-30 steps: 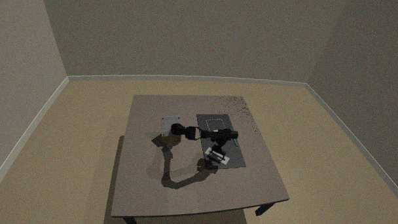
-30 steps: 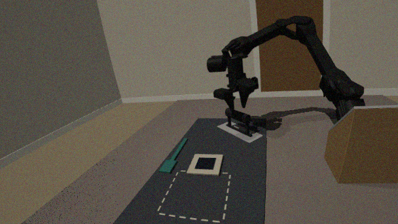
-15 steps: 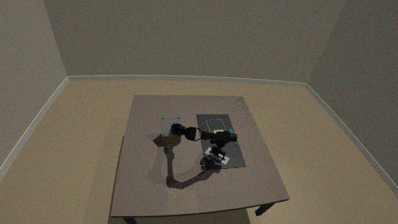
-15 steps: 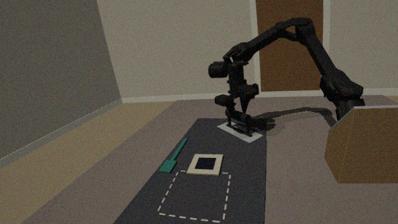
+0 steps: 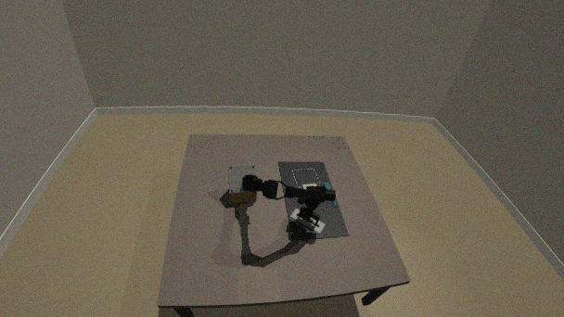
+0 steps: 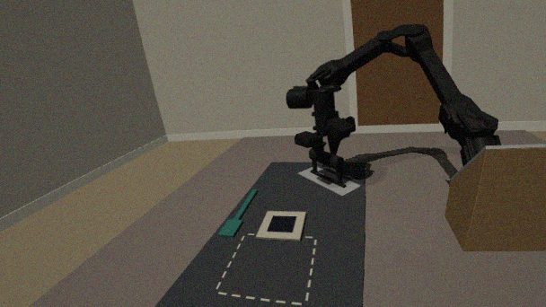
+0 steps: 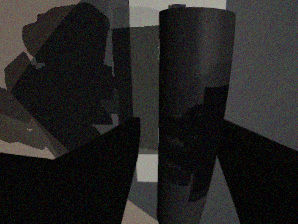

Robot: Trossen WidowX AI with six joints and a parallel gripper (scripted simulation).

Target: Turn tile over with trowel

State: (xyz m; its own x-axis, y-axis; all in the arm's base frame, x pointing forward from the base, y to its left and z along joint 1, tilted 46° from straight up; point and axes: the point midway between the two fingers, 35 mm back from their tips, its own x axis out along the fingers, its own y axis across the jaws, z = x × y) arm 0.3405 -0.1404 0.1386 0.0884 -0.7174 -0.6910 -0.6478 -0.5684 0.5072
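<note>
The trowel, a pale flat plate with a thick dark handle [image 5: 319, 226] [image 6: 344, 189] [image 7: 196, 60], lies on the mat's end nearest the arm. My gripper [image 5: 308, 214] [image 6: 327, 158] [image 7: 177, 125] is down at the handle, its fingers on either side. In the wrist view a gap shows between the left finger and the handle; the right finger is close beside it, contact unclear. The cream tile [image 5: 307, 185] [image 6: 281, 224] lies flat on the mat, dark square mark up. Its edge overlaps one side of the dashed outline [image 6: 307, 296], otherwise outside it.
A teal flat-bladed tool [image 5: 327, 185] [image 6: 231, 227] lies along the edge of the dark mat [image 5: 335, 223] [image 6: 341, 251], beside the tile. A brown box [image 5: 242, 198] [image 6: 503, 202] with a pale top stands on the table by the arm's base.
</note>
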